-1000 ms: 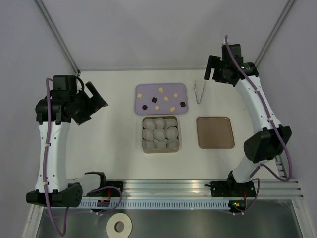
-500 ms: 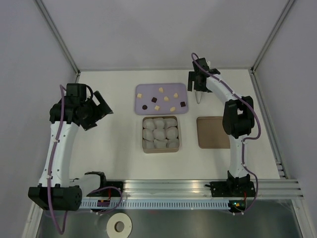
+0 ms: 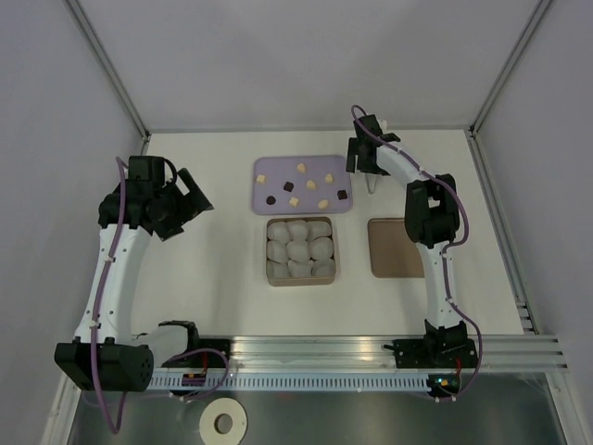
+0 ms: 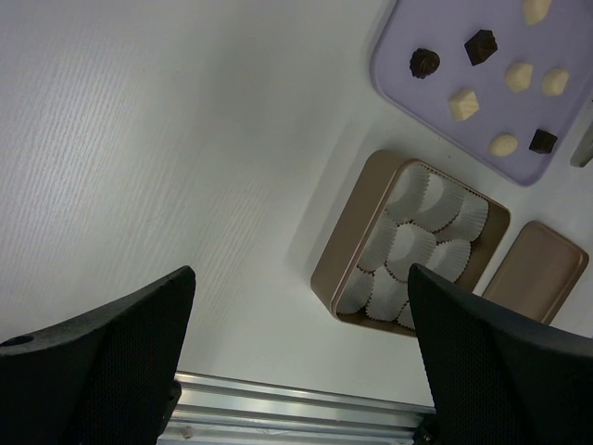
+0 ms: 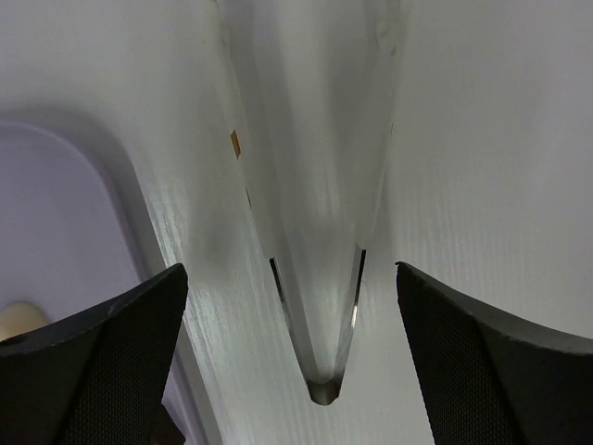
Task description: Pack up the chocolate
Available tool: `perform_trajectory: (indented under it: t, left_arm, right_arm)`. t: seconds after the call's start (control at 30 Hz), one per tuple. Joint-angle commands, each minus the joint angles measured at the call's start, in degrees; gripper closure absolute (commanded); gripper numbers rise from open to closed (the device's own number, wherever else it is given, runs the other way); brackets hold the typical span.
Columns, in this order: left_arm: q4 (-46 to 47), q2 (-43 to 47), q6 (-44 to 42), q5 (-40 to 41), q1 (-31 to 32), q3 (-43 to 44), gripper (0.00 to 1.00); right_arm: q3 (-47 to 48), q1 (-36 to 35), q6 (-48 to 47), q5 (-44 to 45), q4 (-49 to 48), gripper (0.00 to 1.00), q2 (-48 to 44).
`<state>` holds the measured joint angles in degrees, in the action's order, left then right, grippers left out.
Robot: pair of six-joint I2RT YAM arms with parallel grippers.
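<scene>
A white, faintly ribbed bench (image 3: 204, 278) stands between pale grey walls (image 3: 278, 65) with slim metal corner posts (image 3: 107, 69). Small chocolate pieces (image 3: 311, 184) (some cream-tan, some dark brown) lie scattered on a lavender rounded tray (image 3: 278, 167) at the far side. Just nearer, a tan square box (image 3: 302, 283) holds white crinkled paper cups (image 3: 298, 248). A flat brown lid (image 3: 387, 252) lies to its right. The left pincer (image 4: 301, 272) hangs spread wide over bare bench. The right pincer (image 5: 289, 269) gapes astride shiny metal tongs (image 5: 315, 232), clear of them.

Tongs (image 5: 313, 185) blurred, top cropped; pale chocolate (image 5: 11, 318) edge-cropped.
</scene>
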<state>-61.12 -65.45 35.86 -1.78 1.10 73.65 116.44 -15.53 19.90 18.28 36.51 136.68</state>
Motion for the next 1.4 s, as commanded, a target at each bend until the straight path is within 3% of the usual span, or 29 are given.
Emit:
perform_trajectory:
  t: [0.0,0.4,1.03,1.37]
  left_arm:
    - [2.85,-0.55,-2.54,0.55,0.13,-0.34,0.0]
    - [3.2,-0.03,-2.37,1.52,0.13,-1.4,0.0]
    - [3.55,1.82,-1.23,3.71,0.13,-2.54,0.0]
    - [3.55,2.78,-1.05,4.33,0.13,-3.16,0.0]
  right_arm:
    - [2.74,0.15,0.84,0.61,-2.23,0.02,1.65]
    - [-1.13,0.85,1.72,1.23,-2.85,0.11,1.75]
    - [-15.01,1.55,2.25,-0.8,-9.88,0.22,-3.79]
    - [-17.21,1.91,3.22,-1.94,-11.29,0.33,-4.06]
